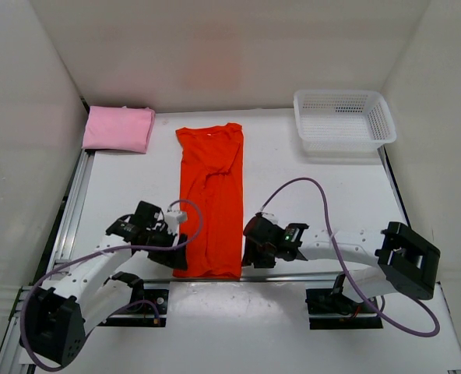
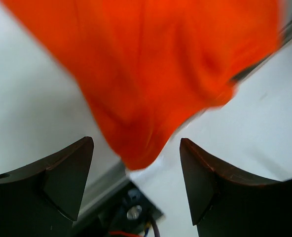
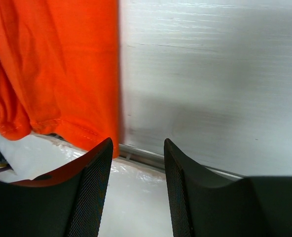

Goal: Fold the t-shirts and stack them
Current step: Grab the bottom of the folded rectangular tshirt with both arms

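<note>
Found orange-red t-shirt (image 1: 211, 202) lying mid-tabletop (image 1: 316, 187) as a long narrow strip, sides folded in, collar at the far end, hem at the near edge.

Noted left gripper (image 1: 177, 238) low at the hem's near left corner. In its wrist view, saw fingers spread wide, with a corner of the orange cloth drooping toward the gap but not pinched.

Noted right gripper (image 1: 251, 249) just beside the hem's near right corner. In its wrist view, saw fingers moderately apart with nothing between them, and the shirt's edge off to one side.

Logged light pink t-shirt (image 1: 119, 128) folded at the far left corner, well apart from the orange one.

Logged white mesh basket (image 1: 343, 140) at the far right.
</note>
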{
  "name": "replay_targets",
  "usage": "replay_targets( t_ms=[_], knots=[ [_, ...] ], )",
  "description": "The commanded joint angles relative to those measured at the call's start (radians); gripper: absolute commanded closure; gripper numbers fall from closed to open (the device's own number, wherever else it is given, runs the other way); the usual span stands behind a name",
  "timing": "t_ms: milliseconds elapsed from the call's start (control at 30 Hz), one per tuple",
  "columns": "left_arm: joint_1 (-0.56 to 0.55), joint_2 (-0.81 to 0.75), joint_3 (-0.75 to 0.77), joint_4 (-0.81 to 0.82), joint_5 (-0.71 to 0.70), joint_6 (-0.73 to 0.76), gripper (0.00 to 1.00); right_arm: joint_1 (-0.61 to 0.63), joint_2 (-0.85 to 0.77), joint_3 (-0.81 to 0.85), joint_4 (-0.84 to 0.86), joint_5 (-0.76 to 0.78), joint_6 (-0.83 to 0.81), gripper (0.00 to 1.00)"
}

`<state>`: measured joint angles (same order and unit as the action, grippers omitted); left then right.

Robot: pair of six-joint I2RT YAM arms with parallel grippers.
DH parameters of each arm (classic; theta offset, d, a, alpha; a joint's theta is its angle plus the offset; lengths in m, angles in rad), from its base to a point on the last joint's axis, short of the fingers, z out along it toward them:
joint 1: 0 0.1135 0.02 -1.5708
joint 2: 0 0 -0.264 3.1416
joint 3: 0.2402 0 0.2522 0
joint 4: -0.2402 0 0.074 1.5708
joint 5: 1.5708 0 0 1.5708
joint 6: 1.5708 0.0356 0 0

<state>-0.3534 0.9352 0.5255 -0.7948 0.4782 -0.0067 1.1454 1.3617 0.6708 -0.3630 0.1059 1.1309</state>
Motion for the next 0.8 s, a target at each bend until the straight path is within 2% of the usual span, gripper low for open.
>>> replay_targets(
  t_ms=[0,100,300,433,567,600,767],
  knots=[
    [0.001,-0.050,-0.050,0.017,0.003,0.007,0.19,0.008,-0.013,-0.002,0.042,0.035,0.013,0.49],
    [0.001,-0.032,-0.059,0.016,-0.013,0.007,0.19,0.017,0.005,-0.002,0.052,0.026,0.013,0.49],
    [0.001,0.057,-0.079,-0.044,-0.046,0.007,0.29,0.027,0.025,0.019,0.052,0.014,0.024,0.49],
    [0.001,0.172,-0.102,0.008,0.020,0.007,0.32,0.027,0.043,0.030,0.042,0.000,0.044,0.49],
    [-0.019,0.172,-0.067,0.028,0.022,0.007,0.36,0.037,0.088,0.087,0.029,-0.029,0.012,0.48],
    [-0.028,0.172,-0.067,0.028,0.022,0.007,0.38,0.037,0.097,0.087,0.029,-0.029,0.012,0.48],
    [-0.029,0.181,-0.053,0.046,0.042,0.007,0.68,0.037,0.126,0.098,0.038,-0.095,0.001,0.48]
  ],
)
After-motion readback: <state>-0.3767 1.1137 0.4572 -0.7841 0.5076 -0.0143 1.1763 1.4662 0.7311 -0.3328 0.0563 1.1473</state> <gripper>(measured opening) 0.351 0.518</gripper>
